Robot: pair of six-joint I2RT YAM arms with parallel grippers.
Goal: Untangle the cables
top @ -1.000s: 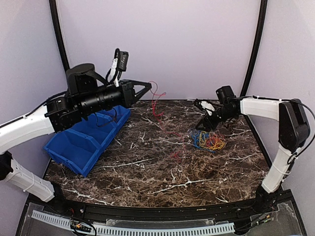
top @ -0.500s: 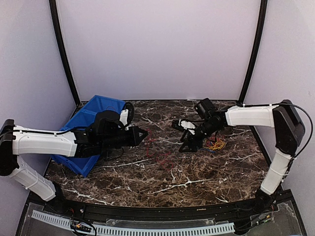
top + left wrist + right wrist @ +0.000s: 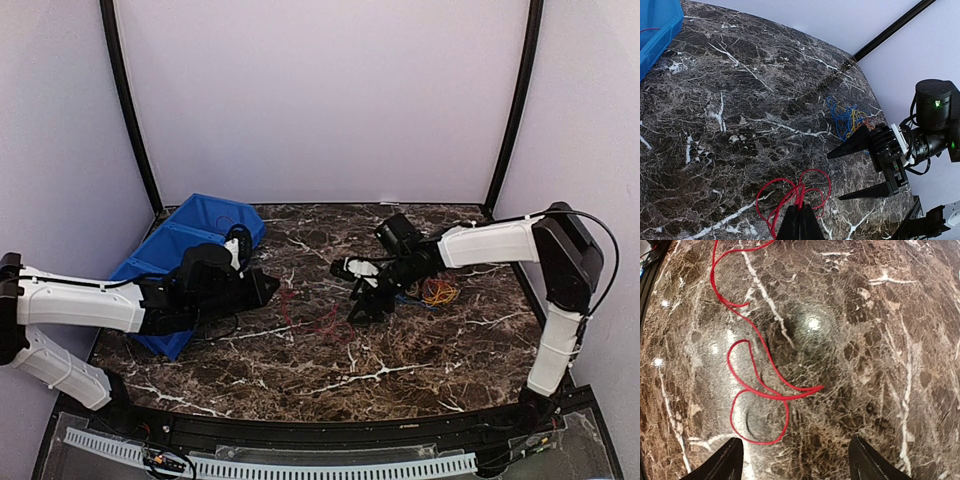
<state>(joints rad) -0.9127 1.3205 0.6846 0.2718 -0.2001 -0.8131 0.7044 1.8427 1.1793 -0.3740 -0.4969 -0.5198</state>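
L end effector [image 3: 800, 220] pinches red cable [image 3: 798, 192], strung approx left-right along worktop [image 3: 400, 360] toward R end effector [image 3: 795, 452], fingers spread.

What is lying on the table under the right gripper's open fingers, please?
Loops of the red cable lie on the marble table below the right gripper, between its spread fingers. No other cable shows there. The table strip behind the fingers themselves is hidden.
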